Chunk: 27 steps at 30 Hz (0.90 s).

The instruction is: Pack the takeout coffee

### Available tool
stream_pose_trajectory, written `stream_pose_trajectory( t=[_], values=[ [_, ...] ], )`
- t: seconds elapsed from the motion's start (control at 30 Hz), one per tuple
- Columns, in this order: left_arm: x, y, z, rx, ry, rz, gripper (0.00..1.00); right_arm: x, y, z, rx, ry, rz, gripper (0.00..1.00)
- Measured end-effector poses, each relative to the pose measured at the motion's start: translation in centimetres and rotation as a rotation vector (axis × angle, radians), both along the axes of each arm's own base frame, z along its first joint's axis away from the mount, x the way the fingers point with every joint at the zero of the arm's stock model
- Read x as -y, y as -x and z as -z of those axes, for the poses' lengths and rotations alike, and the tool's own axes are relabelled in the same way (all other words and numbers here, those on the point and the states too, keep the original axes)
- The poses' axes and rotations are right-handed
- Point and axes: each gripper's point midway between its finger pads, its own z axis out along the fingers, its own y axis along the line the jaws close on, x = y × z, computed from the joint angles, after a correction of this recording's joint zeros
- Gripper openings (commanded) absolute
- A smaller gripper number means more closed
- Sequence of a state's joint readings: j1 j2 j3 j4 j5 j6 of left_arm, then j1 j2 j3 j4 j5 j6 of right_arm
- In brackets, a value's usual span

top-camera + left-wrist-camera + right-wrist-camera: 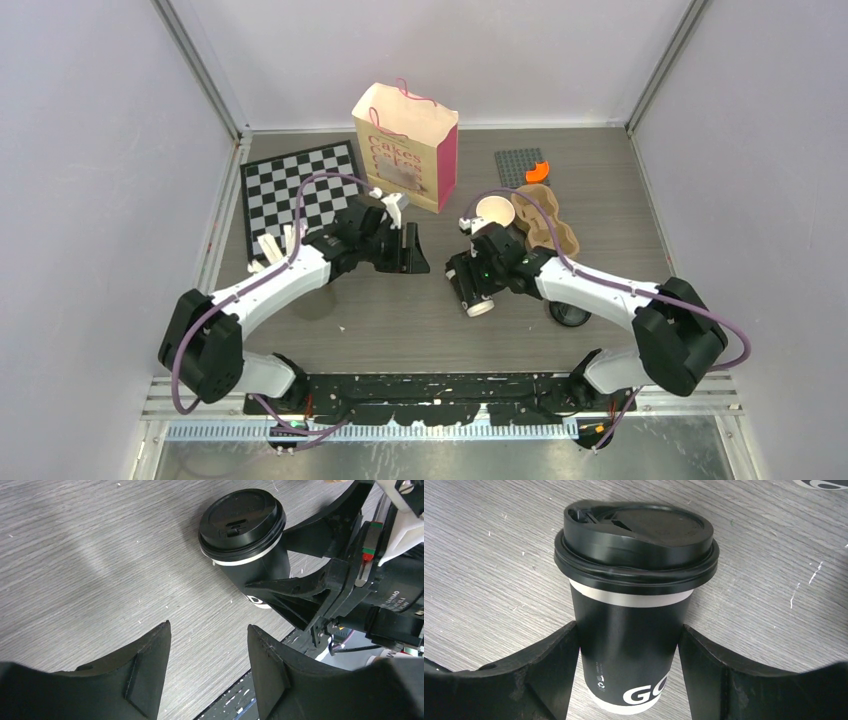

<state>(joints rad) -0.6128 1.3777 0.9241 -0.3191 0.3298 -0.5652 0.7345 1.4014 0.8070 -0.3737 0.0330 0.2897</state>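
Observation:
A black coffee cup (631, 645) with a white band and a black lid (636, 535) sits between my right gripper's (629, 627) fingers, which press on both its sides. In the top view this cup (480, 305) is tilted, its white base towards the near edge, just above the table. It also shows in the left wrist view (250, 555). My left gripper (207, 627) is open and empty, a little to the left of the cup (412, 250). A second cup (493, 212), open and white inside, stands at the left end of the brown carrier (550, 228). A loose black lid (568, 315) lies by the right arm.
A paper bag (405, 145) with pink handles stands open at the back centre. A chessboard (300, 185) lies at the back left, with white sticks (275, 245) at its near edge. A grey studded plate (515, 165) with an orange piece (538, 170) lies behind the carrier.

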Motion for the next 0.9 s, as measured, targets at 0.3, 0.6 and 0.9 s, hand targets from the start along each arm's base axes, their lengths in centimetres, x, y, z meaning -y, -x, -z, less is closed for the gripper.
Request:
stream_pose_trajectory(
  t=[0.3, 0.6, 0.9],
  values=[
    [-1.7, -0.8, -3.1, -0.008, 0.089, -0.132, 0.62, -1.1, 0.3, -1.3, 0.124, -0.131, -0.030, 0.66],
    [-2.6, -0.8, -5.2, 0.008, 0.154, -0.184, 0.67, -4.8, 1.2, -6.0, 0.324, -0.295, -0.167, 0.66],
    [-4.2, -0.2, -7.3, 0.018, 0.187, -0.263, 0.75, -6.6, 0.8, -7.4, 0.486, -0.372, -0.248, 0.65]
  ],
)
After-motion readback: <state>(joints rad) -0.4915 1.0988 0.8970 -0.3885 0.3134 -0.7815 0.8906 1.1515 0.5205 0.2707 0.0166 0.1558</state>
